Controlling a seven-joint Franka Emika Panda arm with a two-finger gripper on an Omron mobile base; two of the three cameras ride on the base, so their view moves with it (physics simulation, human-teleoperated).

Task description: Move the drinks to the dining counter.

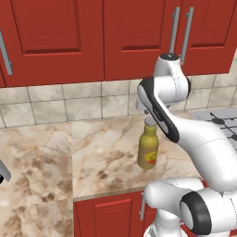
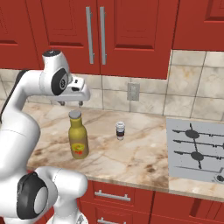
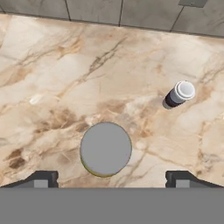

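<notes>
A tall olive-yellow bottle (image 1: 148, 148) (image 2: 78, 139) with a grey cap (image 3: 106, 148) and a red-yellow label stands upright on the marble worktop. A small white container (image 2: 120, 130) (image 3: 178, 95) with a dark band stands to its right, nearer the wall. My gripper (image 2: 71, 104) (image 3: 109, 178) hangs open just above the bottle's cap, pointing straight down. Its two fingertips (image 3: 42, 179) stand wide apart on either side of the cap and hold nothing. The dining counter is out of view.
Red wall cabinets (image 2: 96, 30) hang over the tiled backsplash (image 1: 69, 104). A stove top (image 2: 197, 148) lies at the worktop's right end. A wall socket (image 2: 133, 91) sits behind the small container. Red base cabinets (image 1: 109, 215) run below the front edge.
</notes>
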